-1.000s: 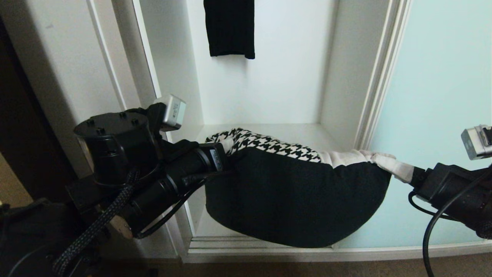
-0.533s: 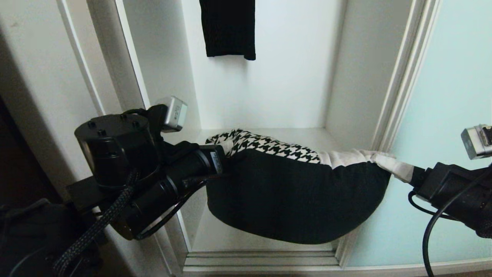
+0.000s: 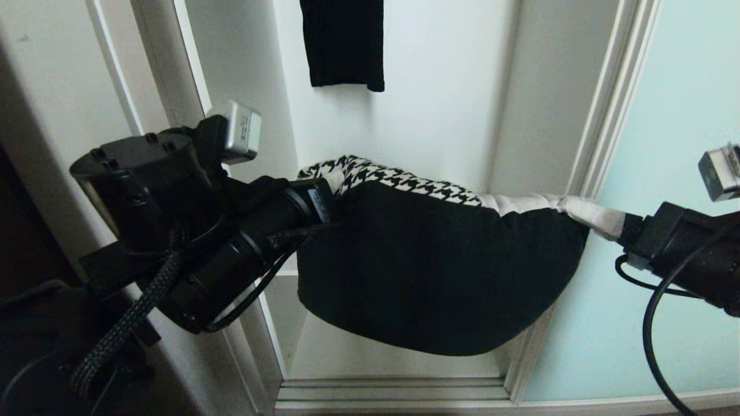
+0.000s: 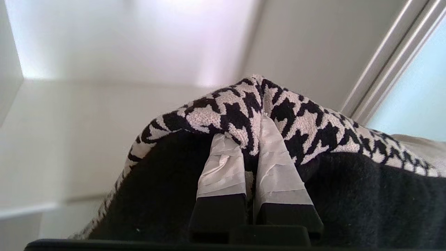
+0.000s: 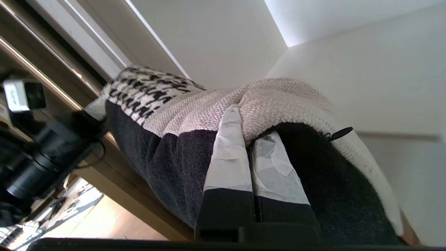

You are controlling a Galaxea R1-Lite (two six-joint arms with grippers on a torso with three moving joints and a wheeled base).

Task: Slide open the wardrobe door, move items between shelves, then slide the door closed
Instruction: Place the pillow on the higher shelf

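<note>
The cushion [image 3: 428,271], black-backed with a houndstooth and light-grey top edge, hangs sagging between my two grippers in front of the open wardrobe. My left gripper [image 3: 330,199] is shut on its houndstooth corner [image 4: 306,122], as the taped fingers [image 4: 275,157] show. At the other end my right gripper [image 3: 620,226] is shut on the light-grey corner [image 5: 285,101]. The sliding wardrobe door [image 3: 682,219] stands slid aside on the right. A shelf edge [image 3: 284,272] peeks out left of the cushion, and a lower shelf [image 3: 370,361] lies beneath it.
A black garment [image 3: 346,43] hangs at the top of the wardrobe's back. The ridged floor track [image 3: 393,394] runs along the bottom. A white side panel [image 3: 69,104] stands behind my left arm. The door frame [image 3: 601,115] is close to the cushion's right end.
The view first shifted as the camera moved. Since then both grippers have risen with the cushion, which now hangs higher and hides the shelf top behind it.
</note>
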